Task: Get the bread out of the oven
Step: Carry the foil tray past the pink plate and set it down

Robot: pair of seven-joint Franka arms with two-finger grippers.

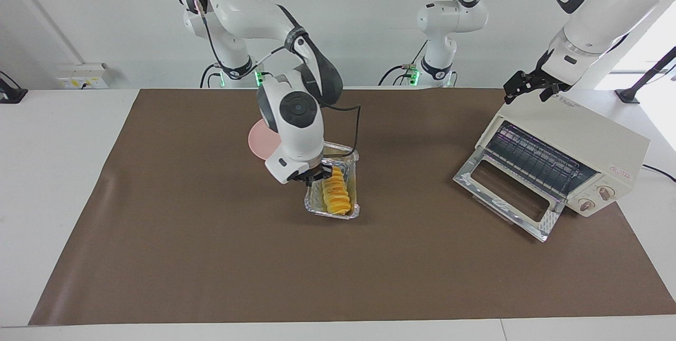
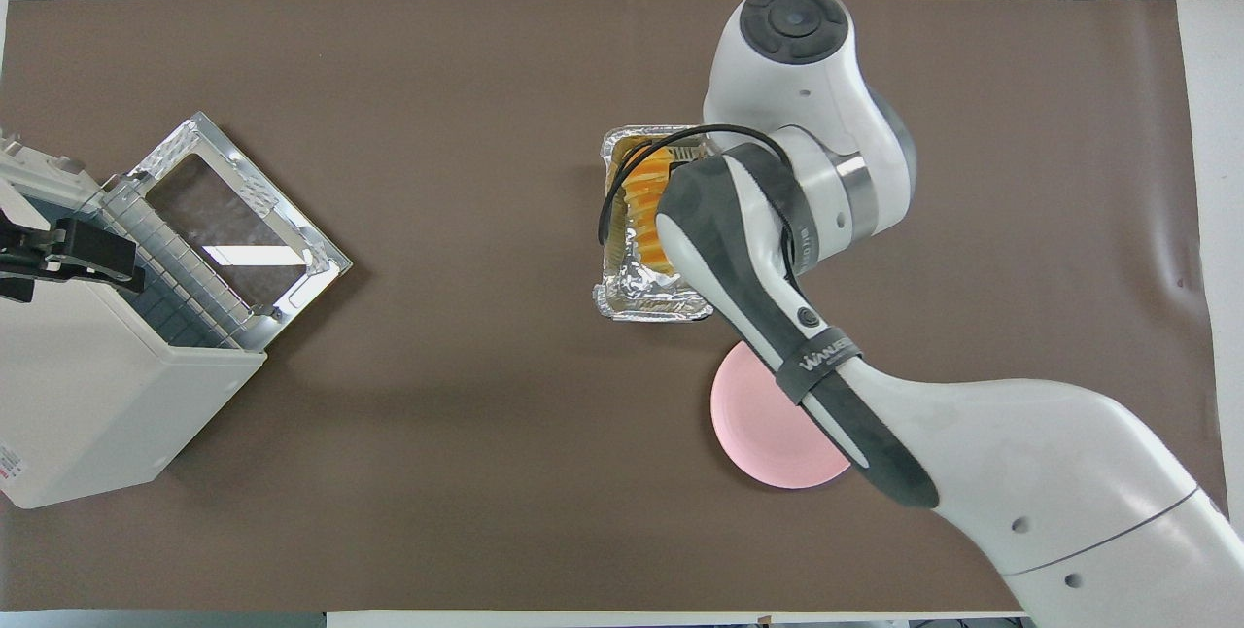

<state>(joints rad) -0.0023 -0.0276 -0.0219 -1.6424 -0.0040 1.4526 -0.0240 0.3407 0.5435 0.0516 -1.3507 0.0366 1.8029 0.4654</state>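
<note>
The golden ridged bread (image 1: 336, 197) (image 2: 646, 210) lies in a crinkled silver foil tray (image 1: 348, 159) (image 2: 646, 302) over the middle of the brown mat, outside the oven. My right gripper (image 1: 312, 176) is shut on the tray's rim on the side toward the right arm's end, and the tray looks slightly raised. In the overhead view the right arm hides that grip. The cream oven (image 1: 581, 135) (image 2: 87, 395) stands at the left arm's end, its glass door (image 1: 507, 196) dropped open and its rack bare. My left gripper (image 1: 529, 89) (image 2: 58, 254) waits open over the oven's top.
A round pink plate (image 1: 257, 143) (image 2: 768, 434) lies on the mat nearer to the robots than the tray, partly hidden by the right arm. The brown mat (image 1: 211, 256) covers most of the white table.
</note>
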